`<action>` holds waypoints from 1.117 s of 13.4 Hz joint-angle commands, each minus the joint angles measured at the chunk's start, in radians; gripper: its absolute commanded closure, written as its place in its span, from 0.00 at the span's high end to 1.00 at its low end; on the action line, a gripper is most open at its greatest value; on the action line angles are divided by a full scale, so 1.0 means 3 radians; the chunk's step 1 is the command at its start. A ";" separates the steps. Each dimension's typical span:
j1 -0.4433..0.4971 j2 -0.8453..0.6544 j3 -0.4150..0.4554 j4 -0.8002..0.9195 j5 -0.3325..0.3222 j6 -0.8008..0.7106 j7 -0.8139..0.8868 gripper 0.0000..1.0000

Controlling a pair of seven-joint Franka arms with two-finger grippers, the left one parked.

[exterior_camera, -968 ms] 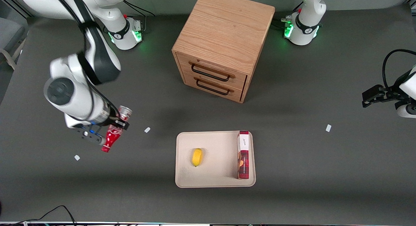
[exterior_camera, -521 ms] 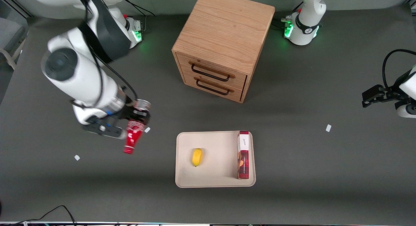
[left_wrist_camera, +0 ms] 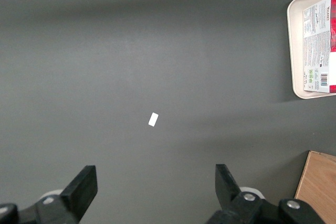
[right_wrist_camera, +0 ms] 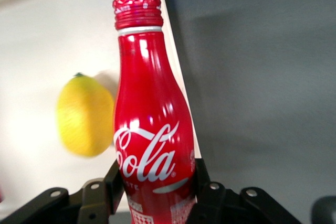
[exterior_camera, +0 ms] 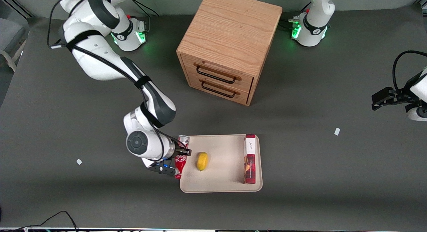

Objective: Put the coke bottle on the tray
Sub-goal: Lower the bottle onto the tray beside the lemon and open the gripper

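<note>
My right gripper (exterior_camera: 181, 152) is shut on the coke bottle (exterior_camera: 180, 156), a red bottle with white script. It holds the bottle over the tray's edge at the working arm's end, silver base away from the front camera, capped neck toward it. In the right wrist view the fingers (right_wrist_camera: 113, 178) clamp the bottle (right_wrist_camera: 149, 129) at its lower body, and my gripper (right_wrist_camera: 155, 179) is closed around it. The beige tray (exterior_camera: 220, 182) lies under and beside the bottle and shows in the right wrist view (right_wrist_camera: 58, 19). I cannot tell whether the bottle touches the tray.
A yellow lemon (exterior_camera: 202, 161) lies on the tray close to the bottle, also in the wrist view (right_wrist_camera: 84, 116). A red-and-white box (exterior_camera: 250, 158) stands along the tray's edge toward the parked arm. A wooden drawer cabinet (exterior_camera: 230, 42) stands farther from the front camera.
My gripper has carried the bottle from the open table at the working arm's end sideways to the tray's edge and a little nearer the front camera. The grip has not changed.
</note>
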 commanded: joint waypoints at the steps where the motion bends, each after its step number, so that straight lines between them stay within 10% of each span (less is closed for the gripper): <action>1: 0.0074 0.0148 0.0027 0.0174 -0.0156 0.0145 -0.0019 0.00; 4: 0.0074 0.0215 0.0017 0.0117 -0.0172 0.0335 -0.0009 0.00; 5: 0.0074 0.0215 0.0012 0.0112 -0.0167 0.0335 -0.0004 0.31; 6: 0.0074 0.0210 0.0007 0.0112 -0.0182 0.0335 -0.0004 0.95; 15: 0.0023 -0.0177 0.0007 -0.0051 -0.0279 0.0065 0.0037 1.00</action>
